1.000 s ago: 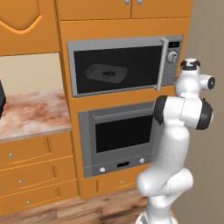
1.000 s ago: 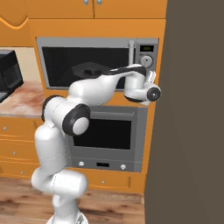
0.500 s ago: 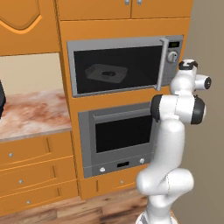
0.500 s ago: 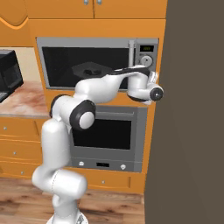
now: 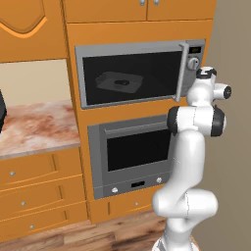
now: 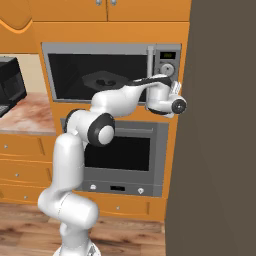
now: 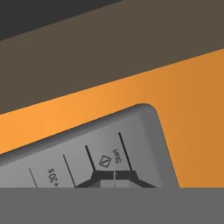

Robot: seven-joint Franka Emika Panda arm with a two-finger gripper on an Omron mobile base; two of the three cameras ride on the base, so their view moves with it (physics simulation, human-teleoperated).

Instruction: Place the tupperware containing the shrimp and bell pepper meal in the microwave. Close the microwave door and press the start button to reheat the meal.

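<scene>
Pressing at the microwave [image 5: 142, 73] panel: pincer [image 7: 114, 176] closed, empty, tips on the Start key [image 7: 114, 157] at the panel's lower corner; microwave door [image 5: 130, 74] shut, bar handle [image 5: 183, 71] beside the panel; tupperware [image 5: 119, 81] inside behind the glass; oven [image 5: 135, 154] directly below.

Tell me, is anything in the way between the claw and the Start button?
No, nothing visible is. In the hand view the shut claw points right at the Start button on the microwave panel, with only bare grey panel between them.
</scene>
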